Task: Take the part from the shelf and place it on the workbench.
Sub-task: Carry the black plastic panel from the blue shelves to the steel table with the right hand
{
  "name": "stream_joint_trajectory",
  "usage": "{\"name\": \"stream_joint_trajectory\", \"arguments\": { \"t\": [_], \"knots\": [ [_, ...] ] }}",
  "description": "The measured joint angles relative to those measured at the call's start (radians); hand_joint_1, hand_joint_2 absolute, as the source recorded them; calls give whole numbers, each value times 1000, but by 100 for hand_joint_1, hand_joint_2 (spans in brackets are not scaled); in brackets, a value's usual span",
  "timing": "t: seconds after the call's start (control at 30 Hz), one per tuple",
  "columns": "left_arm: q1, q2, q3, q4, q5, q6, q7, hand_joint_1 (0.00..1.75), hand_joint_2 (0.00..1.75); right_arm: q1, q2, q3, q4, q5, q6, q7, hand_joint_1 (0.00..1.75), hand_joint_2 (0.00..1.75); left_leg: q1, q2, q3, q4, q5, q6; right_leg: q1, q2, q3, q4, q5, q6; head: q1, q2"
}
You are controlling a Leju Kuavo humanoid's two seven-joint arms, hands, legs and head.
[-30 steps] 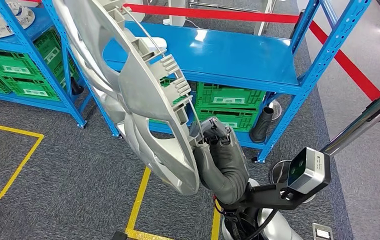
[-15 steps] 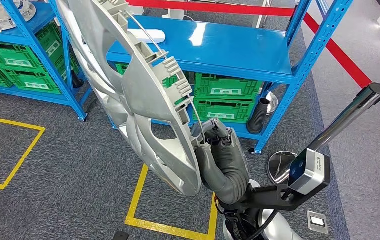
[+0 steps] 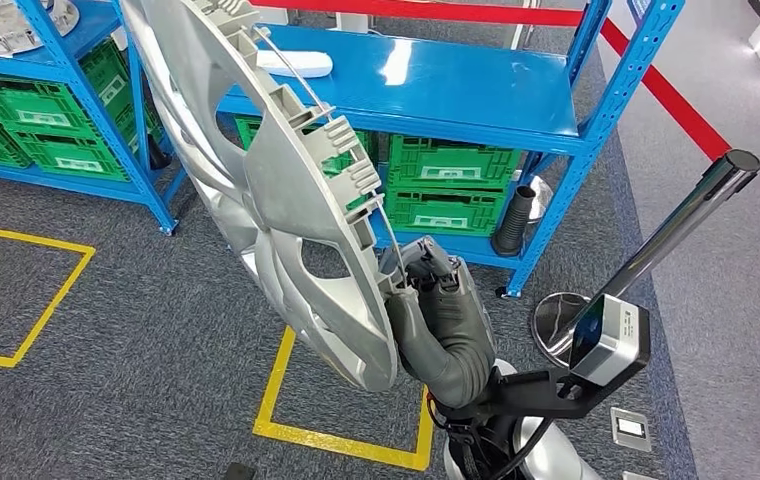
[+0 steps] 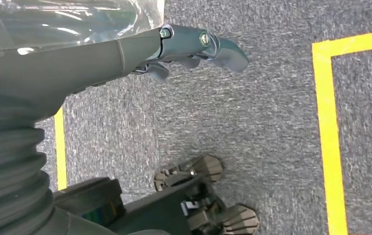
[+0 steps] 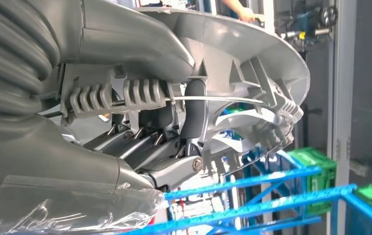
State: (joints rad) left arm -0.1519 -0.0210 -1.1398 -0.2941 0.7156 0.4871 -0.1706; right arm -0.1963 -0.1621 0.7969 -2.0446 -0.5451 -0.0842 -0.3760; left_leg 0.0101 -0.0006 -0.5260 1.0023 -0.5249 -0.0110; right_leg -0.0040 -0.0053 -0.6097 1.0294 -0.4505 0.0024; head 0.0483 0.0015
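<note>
**Part off the shelf, carried in right hand**

I've got the part [image 3: 276, 190], a silver wheel cover, in my right hand [image 3: 426, 275], centre of the head view. Fingers [image 5: 154, 147] curl over the rim by the ribbed clips and wire ring, thumb on the other face. The grip sits at 1 edge only, so the cover stands tilted up and away toward the upper left of the frame, smooth front face to the camera. I judge it is held high like this to keep the disc off my body and the shelf posts while I walk.

Left hand [image 4: 194, 46] hangs over grey carpet, holding nothing, fingers loosely bent and apart.

The blue shelf [image 3: 476, 90] is at upper centre, a white item [image 3: 296, 63] on its top board, green crates [image 3: 446, 195] below. Yellow floor tape [image 3: 286, 400] is at lower centre, and a chrome stanchion [image 3: 656, 240] at right. I see no tabletop, so the placing is not yet done. Risk: edge grip, the cover could swing or slip.
</note>
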Motion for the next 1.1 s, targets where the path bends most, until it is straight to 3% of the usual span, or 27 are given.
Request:
{"name": "stream_joint_trajectory", "arguments": {
  "t": [0.07,0.17,0.2,0.23,0.27,0.33,0.4,0.43,0.53,0.6,0.67,0.7,0.73,0.77,0.83,0.9,0.93,1.03,1.1],
  "knots": [
    [-2,2,0,0,-1,0,1,0,175,0,-1,-1,0,0,0,0,175,175,3,3,-14,-7,18,16,-2,2,-16,29,-37,11,3,0],
    [-3,3,0,-1,-3,-1,1,0,175,1,-2,-2,1,0,0,0,175,175,1,5,-48,-7,43,26,-4,4,-64,195,-163,19,11,0],
    [-3,3,0,-1,-3,-1,1,0,175,2,-3,-2,1,0,0,0,175,175,0,6,-62,-6,51,27,-4,4,-71,243,-183,20,12,0],
    [-2,3,0,-1,-3,-1,1,0,175,3,-4,-2,2,0,0,0,175,175,-1,6,-75,-3,59,27,-4,4,-65,263,-182,20,12,0],
    [-2,3,0,-1,-3,-1,1,0,175,2,-4,-2,3,0,0,0,175,175,-2,6,-88,0,67,26,-4,4,-41,247,-161,18,13,0],
    [-2,3,0,-1,-3,-1,1,0,175,2,-4,-2,4,0,0,0,175,175,-4,6,-109,7,80,21,-3,4,48,124,-113,11,14,0],
    [-2,3,0,-1,-4,-1,1,0,175,1,-5,-2,4,0,0,0,175,175,-5,5,-123,11,95,12,1,5,125,-2,-103,3,14,0],
    [-2,3,0,-2,-4,-2,1,0,175,1,-5,-1,4,0,0,0,175,175,-5,5,-126,11,103,6,4,6,139,-32,-107,0,15,0],
    [-1,4,0,-2,-4,-5,1,0,175,2,-5,-1,4,0,0,0,175,175,-1,3,-134,9,115,-12,5,6,128,-41,-87,-16,16,0],
    [2,5,0,-2,-4,-7,1,0,175,1,-4,-2,4,0,-1,0,175,175,0,0,-149,54,57,-23,0,2,111,-46,-65,-30,12,0],
    [2,6,-1,-2,-4,-9,1,0,175,2,-4,-1,5,0,-2,0,175,175,2,0,-176,170,-36,-32,-1,0,89,-43,-49,-37,6,0],
    [2,6,-1,-2,-4,-9,1,0,175,2,-4,-1,5,0,-3,0,175,175,3,0,-186,229,-63,-34,-1,-1,77,-41,-42,-37,4,0],
    [3,6,-1,-2,-4,-9,1,0,175,3,-4,-1,6,0,-4,0,175,175,3,0,-186,266,-65,-35,0,-2,64,-39,-35,-37,3,0],
    [3,6,-1,-2,-4,-9,2,0,175,4,-5,-1,6,0,-5,0,175,175,3,0,-171,272,-48,-35,0,-2,51,-35,-28,-35,3,0],
    [2,6,-1,-2,-4,-9,5,0,175,4,-4,-1,6,0,-6,0,175,175,3,-1,-93,184,3,-30,-1,-2,29,-26,-18,-31,2,0],
    [1,7,-2,-2,-4,-9,7,0,175,4,-4,-1,6,0,-7,0,175,175,0,-1,-8,57,9,-20,2,-3,15,-16,-11,-23,3,0],
    [0,7,-2,-3,-4,-9,7,0,175,4,-4,-1,6,0,-8,0,175,175,-2,-1,15,16,0,-14,3,-4,11,-13,-7,-17,3,0],
    [1,8,-2,-3,-3,-9,10,0,175,4,-4,-1,6,0,-10,2,175,175,-2,-3,17,-17,-7,2,3,-8,-2,-6,-1,2,4,0],
    [3,9,-2,-4,-3,-9,11,0,175,4,-5,-1,6,0,-12,3,175,175,2,-7,10,-22,4,13,2,-6,-24,44,-41,11,8,0]
  ]
}}
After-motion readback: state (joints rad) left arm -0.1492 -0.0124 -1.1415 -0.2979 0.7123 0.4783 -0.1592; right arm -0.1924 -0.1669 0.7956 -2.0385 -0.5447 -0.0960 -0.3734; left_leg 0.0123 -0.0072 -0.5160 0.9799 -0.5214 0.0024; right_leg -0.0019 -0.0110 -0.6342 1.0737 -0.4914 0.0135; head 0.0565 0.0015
